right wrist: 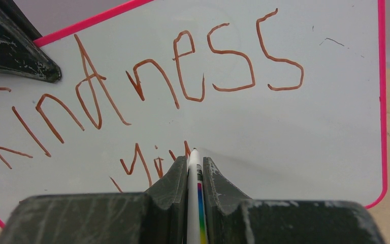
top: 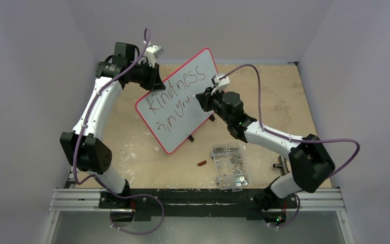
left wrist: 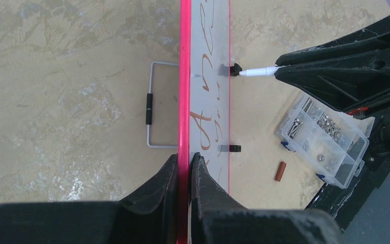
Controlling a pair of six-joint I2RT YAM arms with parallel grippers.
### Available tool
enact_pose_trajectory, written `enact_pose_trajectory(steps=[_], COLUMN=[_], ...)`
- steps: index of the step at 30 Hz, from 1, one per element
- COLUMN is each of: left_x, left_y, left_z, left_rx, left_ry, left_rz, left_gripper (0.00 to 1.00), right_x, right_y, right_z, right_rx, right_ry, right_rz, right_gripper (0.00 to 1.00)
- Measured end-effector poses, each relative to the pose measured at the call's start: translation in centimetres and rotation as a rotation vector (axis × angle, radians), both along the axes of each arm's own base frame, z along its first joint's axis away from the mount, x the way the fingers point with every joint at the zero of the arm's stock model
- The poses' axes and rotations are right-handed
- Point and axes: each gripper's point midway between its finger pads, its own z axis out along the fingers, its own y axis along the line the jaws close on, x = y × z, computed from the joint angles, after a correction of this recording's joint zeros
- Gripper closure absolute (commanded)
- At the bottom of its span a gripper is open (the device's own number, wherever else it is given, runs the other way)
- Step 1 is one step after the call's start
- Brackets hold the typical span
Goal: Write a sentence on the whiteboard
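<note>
Right fingers [right wrist: 168, 185] pinch a white marker [right wrist: 193, 163] at the pink-rimmed whiteboard [right wrist: 310, 132] under its reddish-brown sentence [right wrist: 179, 76]; left fingers [left wrist: 158, 189] clamp its rim.

White arm links [top: 95, 109], black joints [top: 92, 155], purple cables [top: 248, 65].

The board [top: 183, 104] stands across the counter [top: 284, 96], left pincer [left wrist: 184, 158] clamping its edge, right pincer [right wrist: 195, 161] with pen [left wrist: 256, 71] at its face. A screw box [top: 232, 165] and a cap [top: 201, 163] lie in front; the far right is open.

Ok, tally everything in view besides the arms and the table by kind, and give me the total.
Whiteboard: 1
Marker: 1
Clear screw box: 1
Small reddish cap: 1
Metal T-piece: 1
Wire loop: 1
Total: 6
</note>
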Motion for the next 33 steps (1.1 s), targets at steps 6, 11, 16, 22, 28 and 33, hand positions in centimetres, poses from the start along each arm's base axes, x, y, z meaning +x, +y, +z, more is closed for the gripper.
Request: enact_pose_trajectory(steps=[6, 11, 16, 22, 28, 33], left_x=[0.0, -0.2, -0.2, -0.3, -0.3, -0.3], left_y=[0.0, 0.0, 0.0, 0.0, 0.1, 0.1], left_z=[0.0, 0.1, 0.1, 0.1, 0.1, 0.1], left_rx=[0.001, 0.001, 0.001, 0.001, 0.003, 0.003], left_ry=[0.000, 0.002, 0.003, 0.005, 0.005, 0.006], left_rz=[0.000, -0.001, -0.001, -0.001, 0.001, 0.001], left_gripper=[1.00, 1.00, 1.00, 1.00, 1.00, 1.00], right_x=[0.6, 1.0, 1.2, 1.1, 0.6, -0.1], right_y=[0.5, 0.9, 1.0, 1.0, 0.5, 0.0], right_z=[-0.1, -0.3, -1.0, -1.3, -3.2, -4.9], right_rx=[0.000, 0.001, -0.006, -0.007, -0.029, -0.050], right_ry=[0.000, -0.002, 0.009, 0.010, 0.040, 0.072], right_rz=[0.002, 0.003, 0.003, 0.003, 0.003, 0.003], right_gripper=[1.00, 1.00, 1.00, 1.00, 1.00, 1.00])
